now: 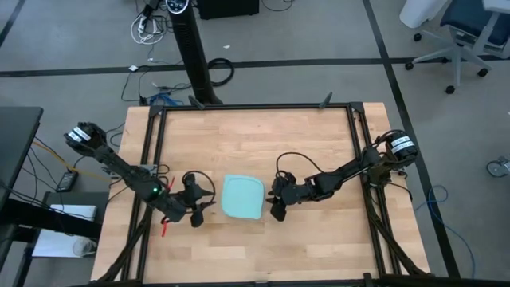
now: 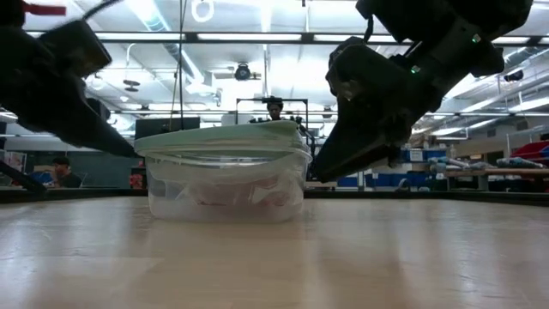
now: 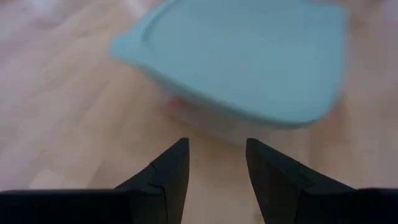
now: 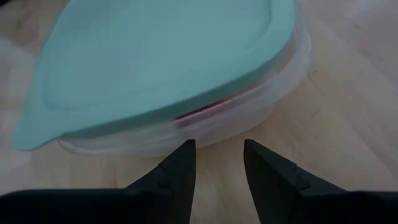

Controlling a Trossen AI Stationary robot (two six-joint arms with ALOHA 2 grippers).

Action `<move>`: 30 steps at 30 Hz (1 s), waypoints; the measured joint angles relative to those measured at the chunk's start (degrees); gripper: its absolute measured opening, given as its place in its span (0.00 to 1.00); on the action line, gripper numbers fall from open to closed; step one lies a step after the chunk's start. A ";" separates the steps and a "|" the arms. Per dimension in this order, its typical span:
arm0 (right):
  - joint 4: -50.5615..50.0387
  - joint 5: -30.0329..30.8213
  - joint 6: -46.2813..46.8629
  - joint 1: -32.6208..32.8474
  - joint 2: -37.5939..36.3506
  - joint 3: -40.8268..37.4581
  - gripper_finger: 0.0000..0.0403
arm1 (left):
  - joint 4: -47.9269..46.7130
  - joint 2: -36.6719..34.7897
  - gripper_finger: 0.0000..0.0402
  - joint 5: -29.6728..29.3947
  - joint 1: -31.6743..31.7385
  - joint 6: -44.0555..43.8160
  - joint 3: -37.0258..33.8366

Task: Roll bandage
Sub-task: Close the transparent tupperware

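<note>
A clear square container [image 1: 241, 198] with a light-blue lid stands on the wooden table's middle. The red bandage [image 4: 202, 111] shows through its clear wall, lying inside under the lid; it is faint in the low view [image 2: 257, 199]. My left gripper [image 1: 199, 209] stands open just left of the container, its fingers [image 3: 217, 146] pointing at the container's side and short of it. My right gripper [image 1: 276, 203] stands open just right of the container, its fingers [image 4: 219, 146] slanting down toward the wall below the lid's rim.
A black metal frame [image 1: 255, 108] runs along the table's far edge and both sides. Small red-orange pieces are fixed to my left arm near its wrist. Bare wood [image 1: 255, 255] lies in front of the container. A person [image 2: 62, 170] sits in the room behind.
</note>
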 joint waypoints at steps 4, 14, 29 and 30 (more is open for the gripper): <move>-0.52 -0.02 2.68 0.16 0.00 0.00 0.33 | -0.75 -0.07 0.40 0.07 1.80 0.01 -0.02; -5.41 -8.90 15.51 3.88 -6.38 0.03 0.32 | -2.30 -1.11 0.40 8.01 4.31 4.42 2.42; -4.12 9.02 1.29 2.98 -6.68 4.58 0.31 | -9.90 -1.73 0.40 6.28 7.25 15.97 7.00; -2.55 9.27 0.94 3.14 -6.47 4.76 0.31 | -9.44 -1.73 0.40 6.47 7.21 16.32 7.00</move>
